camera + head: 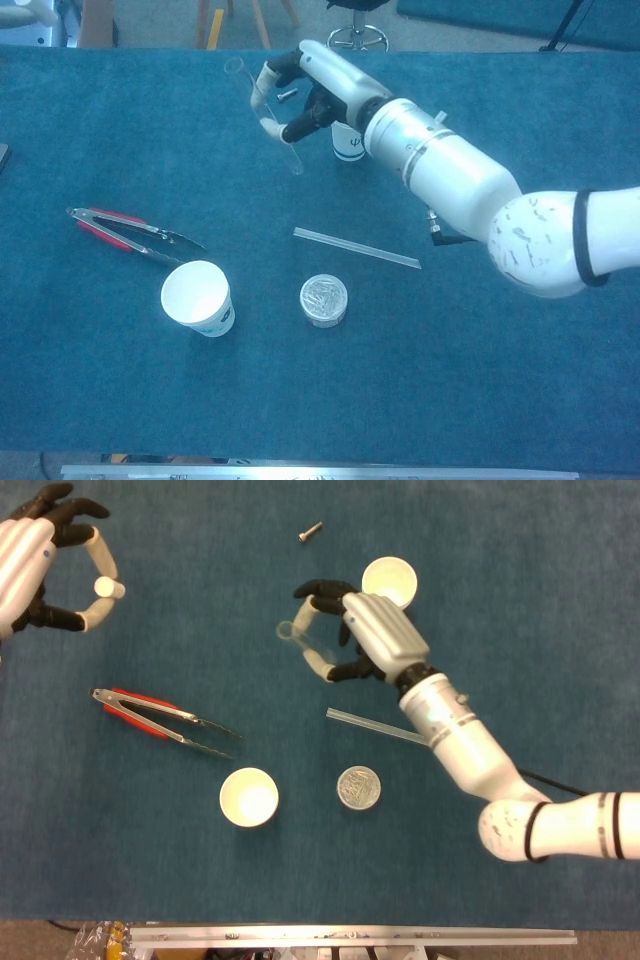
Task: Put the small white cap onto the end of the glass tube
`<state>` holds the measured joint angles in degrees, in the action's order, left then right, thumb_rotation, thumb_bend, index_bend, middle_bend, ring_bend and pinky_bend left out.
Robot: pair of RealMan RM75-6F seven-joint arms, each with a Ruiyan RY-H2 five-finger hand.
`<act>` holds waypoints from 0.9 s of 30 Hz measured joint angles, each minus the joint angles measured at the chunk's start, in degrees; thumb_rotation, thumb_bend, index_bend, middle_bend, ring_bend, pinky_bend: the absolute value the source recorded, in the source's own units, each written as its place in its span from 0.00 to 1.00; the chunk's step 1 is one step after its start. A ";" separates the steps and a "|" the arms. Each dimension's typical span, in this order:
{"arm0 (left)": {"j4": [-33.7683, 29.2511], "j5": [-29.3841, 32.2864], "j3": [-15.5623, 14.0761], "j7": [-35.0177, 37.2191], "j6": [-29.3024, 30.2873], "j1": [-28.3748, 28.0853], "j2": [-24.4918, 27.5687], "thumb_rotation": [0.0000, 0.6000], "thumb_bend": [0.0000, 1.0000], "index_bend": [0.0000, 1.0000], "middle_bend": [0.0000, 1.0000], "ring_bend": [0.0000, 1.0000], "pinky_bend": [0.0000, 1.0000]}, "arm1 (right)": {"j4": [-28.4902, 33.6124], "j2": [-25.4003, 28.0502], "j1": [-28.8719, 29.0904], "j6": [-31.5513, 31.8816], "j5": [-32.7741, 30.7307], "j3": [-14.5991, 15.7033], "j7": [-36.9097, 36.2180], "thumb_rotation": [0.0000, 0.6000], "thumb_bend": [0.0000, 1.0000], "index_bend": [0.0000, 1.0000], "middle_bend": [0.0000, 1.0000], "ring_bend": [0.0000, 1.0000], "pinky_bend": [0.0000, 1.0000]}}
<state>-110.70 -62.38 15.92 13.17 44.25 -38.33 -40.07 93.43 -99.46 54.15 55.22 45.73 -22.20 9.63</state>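
The right robot hand (365,635) grips a clear glass tube (262,115) above the blue cloth surface (560,600), its open end tilted up and leftward. Nearer lie a white paper cup (197,297), a round metal tin (324,300), a clear flat strip (356,248) and red-handled tongs (160,718). Far left, the left robot hand (40,560) pinches the small white cap (104,585).

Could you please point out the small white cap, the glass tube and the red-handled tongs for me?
small white cap (104,586), head view, on its round end face.
glass tube (291,160), chest view, on its clear lower body.
red-handled tongs (140,709), head view, on a red handle.
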 measured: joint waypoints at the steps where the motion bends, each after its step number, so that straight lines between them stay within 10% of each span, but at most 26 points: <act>1: -0.35 0.17 0.13 0.08 -0.11 -0.11 0.09 1.00 0.33 0.55 0.19 0.00 0.05 | -0.17 -0.38 0.56 -0.01 -0.63 -0.46 0.46 1.00 0.39 0.67 0.25 0.19 0.53; 27: -5.06 1.91 -0.15 -2.53 1.05 -1.94 -5.16 1.00 0.33 0.55 0.19 0.00 0.05 | -4.78 -6.60 6.90 0.13 -9.30 -3.17 5.20 1.00 0.39 0.67 0.25 0.19 0.53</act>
<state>-115.77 -60.47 15.77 10.64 45.30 -40.27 -45.22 88.65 -106.06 61.05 55.35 36.42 -25.37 14.82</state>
